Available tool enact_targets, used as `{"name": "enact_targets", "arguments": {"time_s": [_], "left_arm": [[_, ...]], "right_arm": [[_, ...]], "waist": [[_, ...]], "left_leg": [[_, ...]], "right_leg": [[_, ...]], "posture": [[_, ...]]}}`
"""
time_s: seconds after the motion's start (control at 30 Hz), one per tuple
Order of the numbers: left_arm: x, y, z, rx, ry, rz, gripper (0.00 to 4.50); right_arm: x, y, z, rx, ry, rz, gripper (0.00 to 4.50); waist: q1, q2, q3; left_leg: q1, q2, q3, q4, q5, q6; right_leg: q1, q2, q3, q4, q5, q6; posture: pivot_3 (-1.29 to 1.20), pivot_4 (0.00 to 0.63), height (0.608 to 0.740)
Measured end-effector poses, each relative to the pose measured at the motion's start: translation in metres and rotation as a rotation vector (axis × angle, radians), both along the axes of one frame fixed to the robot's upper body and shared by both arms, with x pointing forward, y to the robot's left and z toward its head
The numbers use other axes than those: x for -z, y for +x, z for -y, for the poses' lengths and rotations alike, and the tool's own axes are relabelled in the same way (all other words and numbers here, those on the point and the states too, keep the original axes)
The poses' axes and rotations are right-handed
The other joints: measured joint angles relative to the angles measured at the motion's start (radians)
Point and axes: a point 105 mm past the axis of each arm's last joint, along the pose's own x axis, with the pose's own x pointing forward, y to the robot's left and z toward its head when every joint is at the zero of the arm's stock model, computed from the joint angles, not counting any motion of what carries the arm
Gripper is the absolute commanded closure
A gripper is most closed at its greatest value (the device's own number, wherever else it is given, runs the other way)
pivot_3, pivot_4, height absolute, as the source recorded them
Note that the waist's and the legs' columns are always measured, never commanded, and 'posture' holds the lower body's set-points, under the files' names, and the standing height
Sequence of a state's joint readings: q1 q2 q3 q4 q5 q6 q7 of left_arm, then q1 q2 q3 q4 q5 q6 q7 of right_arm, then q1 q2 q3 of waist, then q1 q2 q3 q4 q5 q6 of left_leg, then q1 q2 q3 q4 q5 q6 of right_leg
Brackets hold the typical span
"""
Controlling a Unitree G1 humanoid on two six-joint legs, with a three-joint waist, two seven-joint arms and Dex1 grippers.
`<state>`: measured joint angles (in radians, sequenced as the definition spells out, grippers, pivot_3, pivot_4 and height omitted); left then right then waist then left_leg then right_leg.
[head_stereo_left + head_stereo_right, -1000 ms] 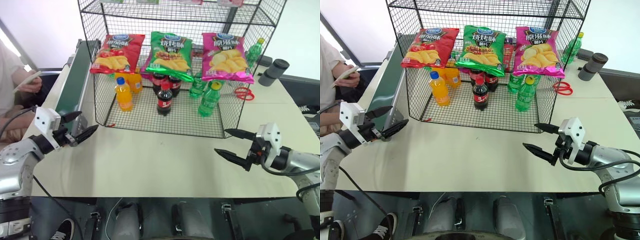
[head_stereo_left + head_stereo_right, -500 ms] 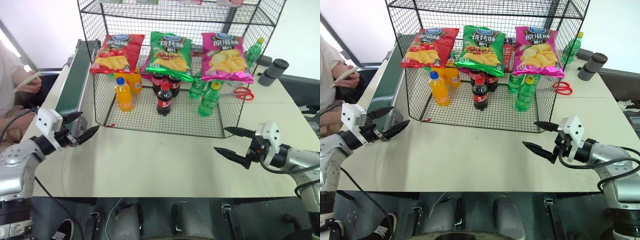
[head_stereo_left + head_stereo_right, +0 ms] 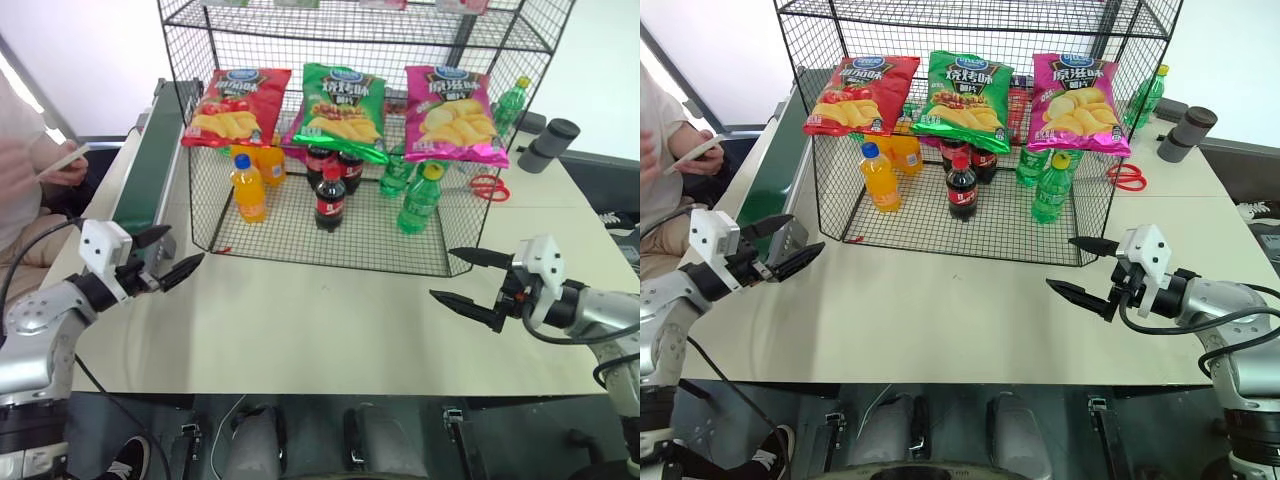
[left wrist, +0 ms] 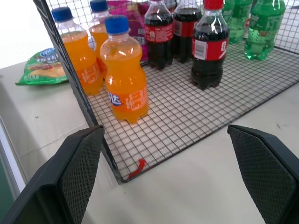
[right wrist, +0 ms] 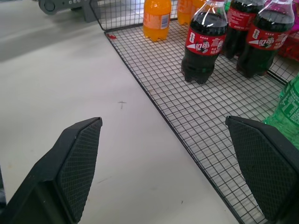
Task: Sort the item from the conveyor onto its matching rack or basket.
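A glossy green chip bag hangs on the front of the black wire rack, between a red bag and a pink bag. Another green chip bag lies flat on the table just outside the rack's left wall. I cannot tell which of the two is the item. The conveyor runs along the table's left side. My left gripper hovers open beside the conveyor's near end, level with the rack's front left corner. Off the rack's front right corner, my right gripper hangs open above the table.
On the rack floor stand orange soda bottles, cola bottles and green bottles. Red scissors and a dark cylinder lie to the right of the rack. A person holding a phone sits at the left.
The person's hand with the phone has shifted a little. Both grippers stay open and in place.
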<state>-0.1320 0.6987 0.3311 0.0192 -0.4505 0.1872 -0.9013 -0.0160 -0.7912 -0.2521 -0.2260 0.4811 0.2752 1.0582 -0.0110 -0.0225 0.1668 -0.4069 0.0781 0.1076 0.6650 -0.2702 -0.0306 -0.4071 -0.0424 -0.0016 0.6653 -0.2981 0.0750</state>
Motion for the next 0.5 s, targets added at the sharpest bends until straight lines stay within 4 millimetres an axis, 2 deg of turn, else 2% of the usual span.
{"name": "enact_targets", "arguments": {"time_s": [0.33, 0.5], "left_arm": [[0.0019, 0.0020, -0.0031, -0.001, 0.006, -0.005, 0.00], [-0.0010, 0.0066, -0.0056, -0.014, 0.006, 0.009, 0.00]], "right_arm": [[0.0092, 0.0027, -0.0006, 0.022, 0.007, -0.001, 0.09], [0.0071, 0.0067, 0.0000, 0.022, 0.006, 0.013, 0.09]], "waist": [[-0.001, 0.000, 0.000], [-0.001, 0.000, 0.000]], "left_leg": [[0.000, 0.000, 0.000, 0.000, 0.000, 0.000], [0.000, 0.000, 0.001, 0.000, 0.000, 0.000]], "right_leg": [[0.000, 0.000, 0.000, 0.000, 0.000, 0.000], [0.000, 0.000, 0.000, 0.000, 0.000, 0.000]], "posture": [[0.00, 0.150, 0.740], [0.00, 0.150, 0.740]]}}
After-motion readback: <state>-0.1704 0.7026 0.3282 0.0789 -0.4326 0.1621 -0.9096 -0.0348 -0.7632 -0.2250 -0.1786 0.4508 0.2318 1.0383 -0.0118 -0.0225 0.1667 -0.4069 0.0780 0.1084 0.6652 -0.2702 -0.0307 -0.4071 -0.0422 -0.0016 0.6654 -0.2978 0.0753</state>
